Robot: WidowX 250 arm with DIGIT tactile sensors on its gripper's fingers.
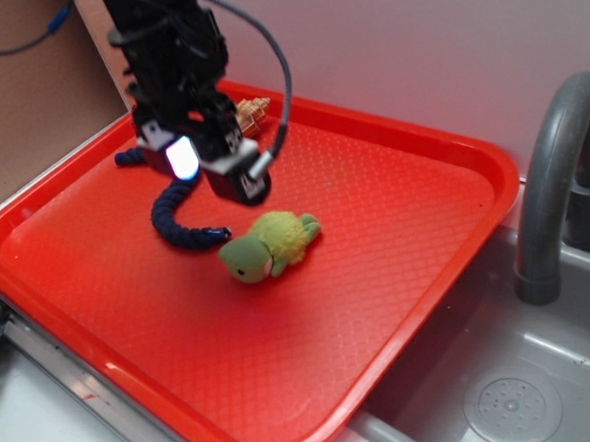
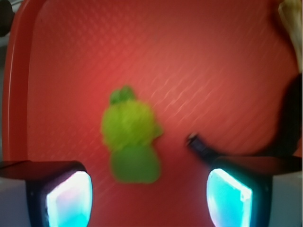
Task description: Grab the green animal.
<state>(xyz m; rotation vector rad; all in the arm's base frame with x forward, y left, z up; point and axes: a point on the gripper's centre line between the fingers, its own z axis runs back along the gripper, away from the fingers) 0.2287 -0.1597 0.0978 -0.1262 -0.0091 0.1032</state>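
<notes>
Green animal (image 2: 130, 137) is lying under my spread claw (image 2: 149, 196); I am worrying about snagging the rope (image 1: 180, 218) beside it.

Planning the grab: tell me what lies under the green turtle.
The green turtle lies directly on the red tray, nothing visible beneath it. The spot under its body is covered. The open claw hovers above.

I'm working at a toy kitchen: grey plastic sink basin (image 1: 516, 388), grey faucet (image 1: 548, 175), red tray (image 1: 415, 224) alongside.
</notes>
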